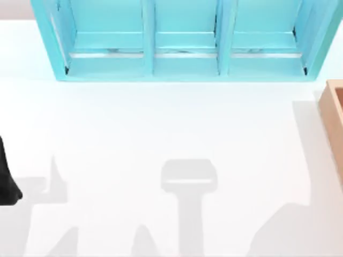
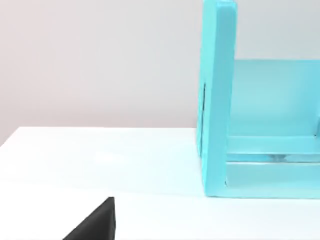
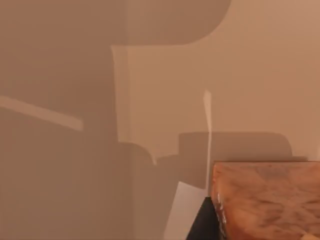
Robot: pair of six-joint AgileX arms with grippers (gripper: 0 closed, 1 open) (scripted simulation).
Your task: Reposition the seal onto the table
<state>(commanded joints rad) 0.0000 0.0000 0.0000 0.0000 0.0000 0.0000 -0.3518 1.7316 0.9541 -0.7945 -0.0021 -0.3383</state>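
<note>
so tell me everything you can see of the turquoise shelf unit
The shelf unit is glossy turquoise and looks painted. It stands on the white table along its far edge, reaching from near the left edge almost to the right edge in the top view. Upright dividers split it into three side-by-side compartments, each open at the front with a flat floor, and no object can be made out inside them. The left wrist view shows its thick outer side wall and one compartment. No hand touches it.

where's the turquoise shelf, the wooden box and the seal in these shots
turquoise shelf point(image 1: 182, 67): top view, front base ledge.
wooden box point(image 1: 333, 110): top view, tan rim at the table's right edge.
seal point(image 3: 270, 200): right wrist view, orange-brown marbled body.
</note>
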